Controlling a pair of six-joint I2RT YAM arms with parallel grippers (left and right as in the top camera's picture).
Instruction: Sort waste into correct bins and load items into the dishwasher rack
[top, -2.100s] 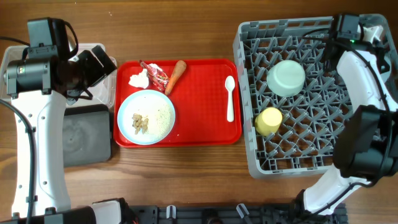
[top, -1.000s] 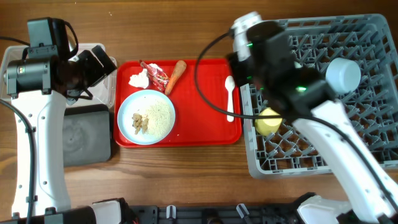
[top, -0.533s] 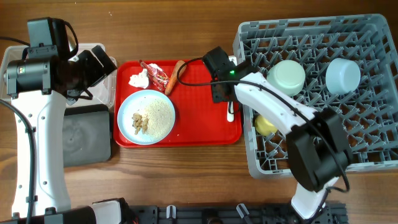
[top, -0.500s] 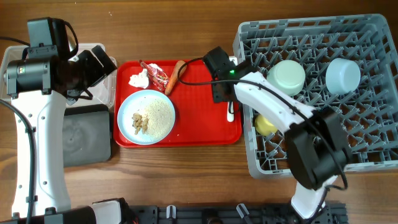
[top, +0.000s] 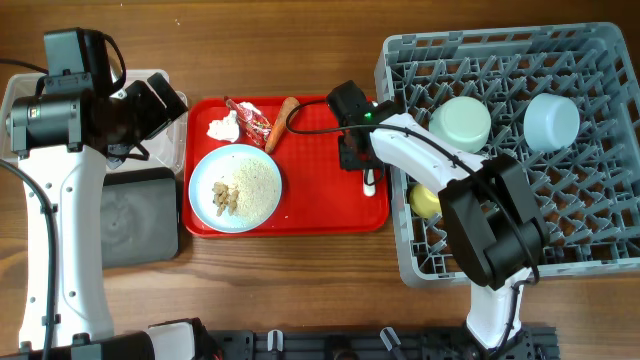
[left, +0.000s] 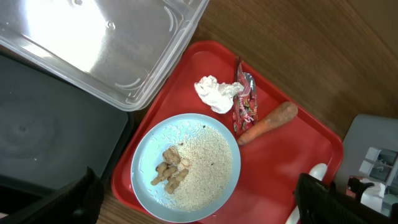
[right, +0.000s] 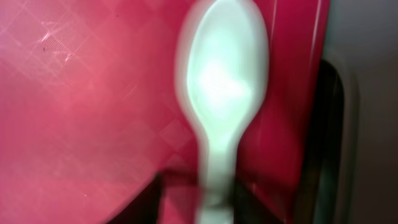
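- White spoon (right: 221, 81): lies on the red tray (top: 320, 195) at its 3 o'clock edge, just beside the dishwasher rack (top: 400, 250).
- Right gripper (top: 357, 152): low over the spoon. The view is blurred, so I cannot tell whether the claw is gripping.
- Left gripper (left: 205, 214): claw spread wide, at 9 o'clock of the tray.
- Light-blue plate (top: 262, 165): holds rice, at the tray's 7 o'clock.

The serving tray (top: 330, 205) is red on a brown wood-grain tabletop (top: 300, 290). Its surface seems faintly diamond-patterned, though that close view is blurred. The plate (top: 197, 175) is light blue, with whitish rice (top: 255, 185) and brownish scraps (top: 224, 197). The wrapper (top: 250, 120) is red, the tissue (top: 223, 127) white, the carrot (top: 283, 120) orange and the spoon (right: 221, 87) white. The rack (top: 560, 200) is a grey lattice, with a pale green bowl (top: 460, 123), a light-blue bowl (top: 551, 118) and a yellow-green cup (top: 428, 197). The tub (left: 93, 43) is clear and the bin tray (left: 43, 143) black.
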